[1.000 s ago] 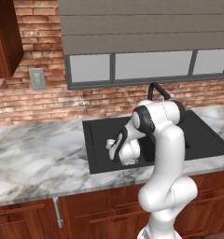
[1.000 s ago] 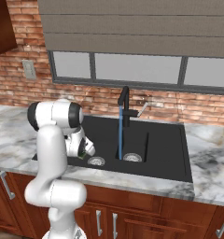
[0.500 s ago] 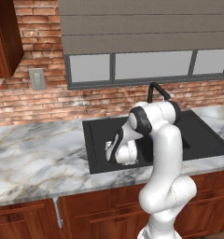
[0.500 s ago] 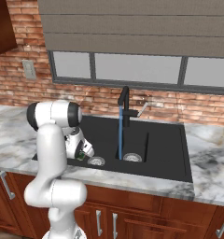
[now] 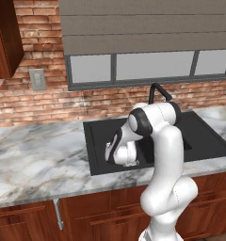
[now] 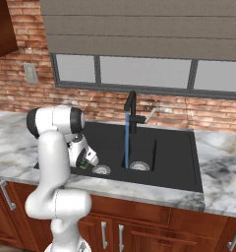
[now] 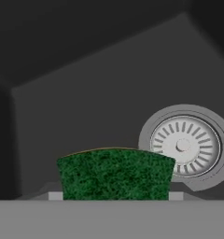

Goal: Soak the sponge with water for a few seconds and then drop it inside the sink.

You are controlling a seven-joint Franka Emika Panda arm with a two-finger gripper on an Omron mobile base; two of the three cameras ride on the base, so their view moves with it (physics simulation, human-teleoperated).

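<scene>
A grey-veined marble counter (image 5: 39, 160) over wooden cabinets (image 6: 139, 231) carries the black sink (image 6: 174, 162).

The white arm (image 5: 157, 155) bent down into the left part of the black sink (image 5: 98, 141), its hand low inside the basin. A black faucet (image 5: 158, 92) stood behind, and marble bench (image 5: 39, 160) stretched left.

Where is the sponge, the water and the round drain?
sponge (image 7: 115, 173), hand view, on its green scrubbing face.
water (image 6: 127, 140), right base view, midway down the blue stream.
drain (image 7: 184, 146), hand view, on its silver strainer centre.
</scene>
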